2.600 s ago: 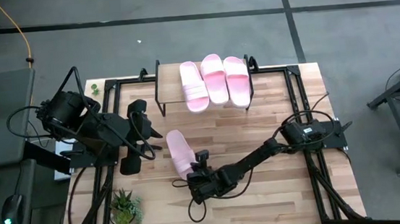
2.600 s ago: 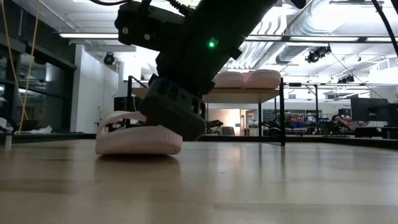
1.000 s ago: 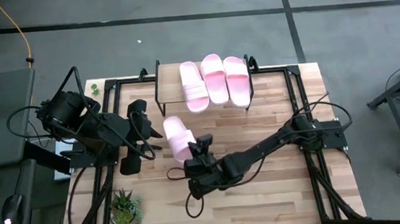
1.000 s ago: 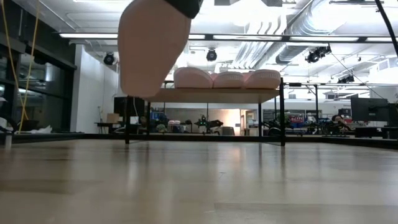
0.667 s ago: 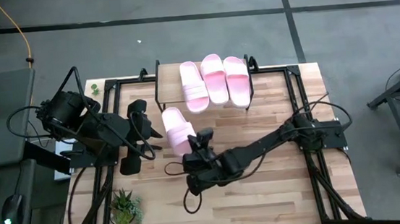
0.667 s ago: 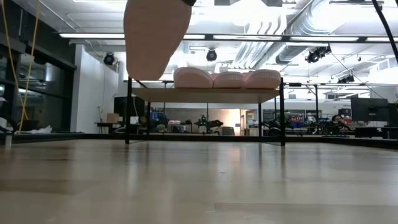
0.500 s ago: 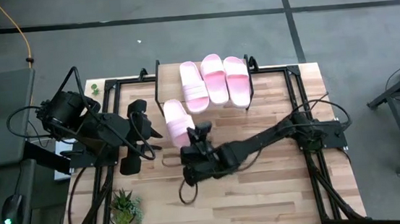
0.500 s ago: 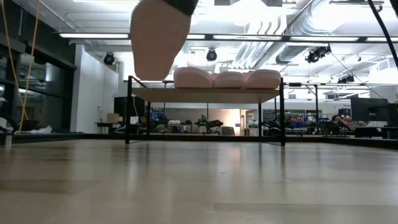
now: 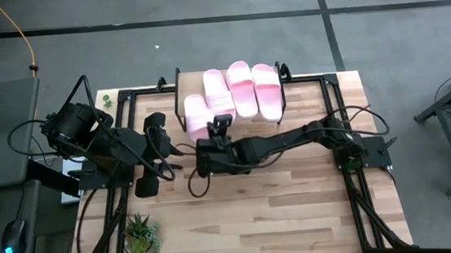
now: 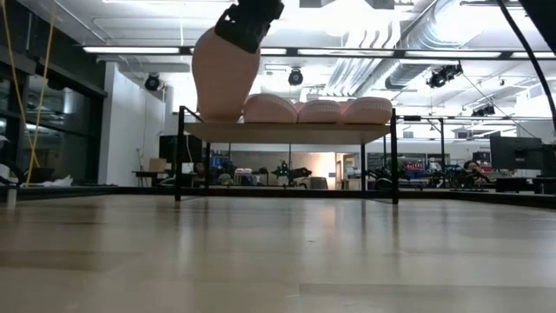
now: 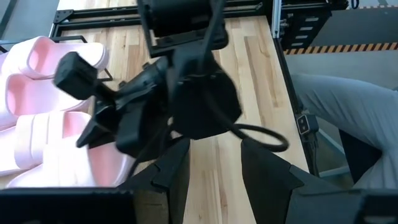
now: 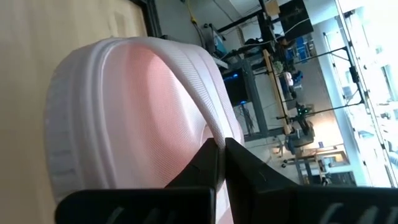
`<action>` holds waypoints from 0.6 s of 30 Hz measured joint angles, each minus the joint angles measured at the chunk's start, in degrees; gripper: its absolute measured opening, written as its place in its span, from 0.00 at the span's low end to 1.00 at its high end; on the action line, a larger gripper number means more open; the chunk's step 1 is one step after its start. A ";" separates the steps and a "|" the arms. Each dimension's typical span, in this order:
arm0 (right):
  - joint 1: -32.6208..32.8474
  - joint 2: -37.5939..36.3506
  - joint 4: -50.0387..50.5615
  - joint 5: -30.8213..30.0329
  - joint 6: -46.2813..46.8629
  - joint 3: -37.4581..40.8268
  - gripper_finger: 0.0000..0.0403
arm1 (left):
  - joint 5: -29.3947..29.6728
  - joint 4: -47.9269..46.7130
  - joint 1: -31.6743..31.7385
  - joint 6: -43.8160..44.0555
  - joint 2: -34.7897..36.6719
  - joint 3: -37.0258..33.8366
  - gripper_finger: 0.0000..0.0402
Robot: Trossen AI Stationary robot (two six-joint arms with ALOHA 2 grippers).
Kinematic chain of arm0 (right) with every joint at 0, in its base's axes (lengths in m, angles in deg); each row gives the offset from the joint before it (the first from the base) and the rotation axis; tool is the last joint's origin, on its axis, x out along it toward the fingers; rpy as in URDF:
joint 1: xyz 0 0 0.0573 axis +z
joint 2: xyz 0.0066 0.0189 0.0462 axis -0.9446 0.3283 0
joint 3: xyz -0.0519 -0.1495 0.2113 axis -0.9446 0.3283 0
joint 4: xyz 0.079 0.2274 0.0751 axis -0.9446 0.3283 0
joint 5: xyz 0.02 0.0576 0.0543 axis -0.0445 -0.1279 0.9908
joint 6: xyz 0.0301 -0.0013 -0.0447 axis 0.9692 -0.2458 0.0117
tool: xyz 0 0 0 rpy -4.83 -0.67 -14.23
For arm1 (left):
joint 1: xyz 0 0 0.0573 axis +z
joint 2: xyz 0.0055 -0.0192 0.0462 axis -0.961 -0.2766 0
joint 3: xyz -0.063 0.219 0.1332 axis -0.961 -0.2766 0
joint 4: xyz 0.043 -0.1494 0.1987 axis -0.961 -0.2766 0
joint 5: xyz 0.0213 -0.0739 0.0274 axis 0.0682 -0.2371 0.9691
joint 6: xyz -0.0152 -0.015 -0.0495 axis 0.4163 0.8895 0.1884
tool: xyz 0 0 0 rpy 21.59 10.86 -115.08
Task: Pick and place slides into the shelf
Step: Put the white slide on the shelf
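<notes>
Three slides (image 9: 243, 88) already on shelf (image 9: 181, 106); last slide (image 9: 197, 115) pinched in right tool (image 9: 217, 127), tilted over the empty left slot. Just needs setting down.

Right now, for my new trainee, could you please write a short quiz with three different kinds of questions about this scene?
1. True or false: three slides already lie on the shelf.
2. Which gripper holds the fourth slide? A) left gripper B) right gripper
3. Fill in: the held slide is at the shelf's ____ end in the high view.

Key:
1. True; three slides lie side by side.
2. B; the right gripper holds it, and the left gripper waits beside.
3. Left.
</notes>
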 joint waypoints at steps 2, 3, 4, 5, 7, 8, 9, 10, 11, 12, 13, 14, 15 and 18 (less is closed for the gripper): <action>-0.72 0.00 -1.53 0.12 -1.69 0.00 0.00 | 0.00 0.00 -0.01 0.00 0.00 -0.01 0.32; -1.10 0.00 -2.29 0.35 -2.47 0.00 0.00 | 0.00 0.00 0.00 0.00 0.00 -0.01 0.32; -1.49 0.00 -3.00 0.50 -3.16 0.00 0.00 | 0.00 0.00 -0.02 0.00 0.00 -0.02 0.32; -1.86 0.00 -3.65 0.76 -3.71 0.01 0.00 | 0.00 0.00 -0.02 0.00 0.00 -0.02 0.32; -2.63 0.00 -4.64 0.93 -4.75 0.00 0.00 | 0.00 0.00 -0.02 0.00 0.00 -0.02 0.31; -3.02 0.00 -5.12 1.04 -5.17 0.00 0.00 | 0.00 0.00 0.00 0.00 0.00 -0.01 0.32; -3.44 0.00 -5.45 1.24 -5.65 0.00 0.00 | 0.00 0.00 -0.02 0.00 0.00 -0.02 0.32; -3.90 0.00 -5.81 1.45 -6.03 0.00 0.00 | 0.00 0.00 -0.01 0.00 0.00 -0.01 0.32; -4.35 0.00 -6.06 1.84 -6.36 0.00 0.00 | 0.00 0.00 -0.01 0.00 0.00 -0.01 0.32; -4.84 0.00 -6.21 2.17 -6.66 0.01 0.00 | 0.00 0.00 -0.01 0.00 0.00 -0.02 0.31; -5.27 0.00 -6.35 2.52 -6.78 0.00 0.00 | 0.00 0.00 -0.02 0.00 0.00 -0.02 0.31; -5.80 0.00 -6.52 3.02 -6.92 0.01 0.00 | 0.00 0.00 -0.01 0.00 0.00 -0.02 0.32; -6.32 0.00 -6.80 3.61 -7.10 0.00 0.00 | 0.00 0.00 0.00 0.00 0.00 0.00 0.32; -7.85 0.00 -7.95 5.59 -7.86 0.00 0.00 | 0.00 0.00 -0.01 0.00 0.00 -0.01 0.31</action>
